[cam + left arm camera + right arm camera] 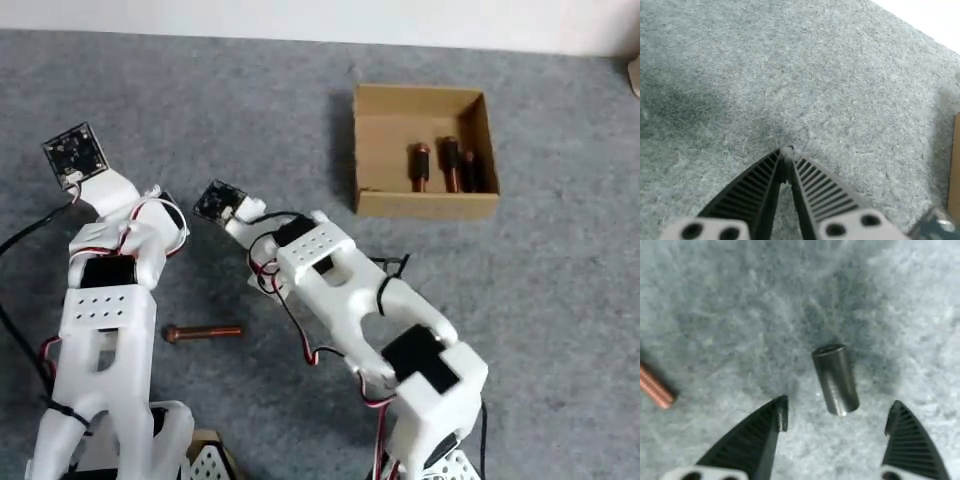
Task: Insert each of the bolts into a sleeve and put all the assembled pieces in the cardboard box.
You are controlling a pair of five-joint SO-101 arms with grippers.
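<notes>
A copper bolt (203, 332) lies on the grey carpet between the two arms; its threaded end (655, 388) shows in the right wrist view. A dark metal sleeve (835, 379) lies on the carpet between the fingers of my right gripper (839, 415), which is open and just above it. My left gripper (788, 154) is shut with nothing in it, its tips well above bare carpet. The cardboard box (375, 110) at the back right holds assembled copper-and-dark pieces (420, 166). In the high view the arms' bodies hide both grippers and the sleeve.
The left arm (105, 300) and the right arm (350, 290) stand side by side on the grey carpet. Open carpet lies behind the arms and left of the box. A pale strip runs along the far edge.
</notes>
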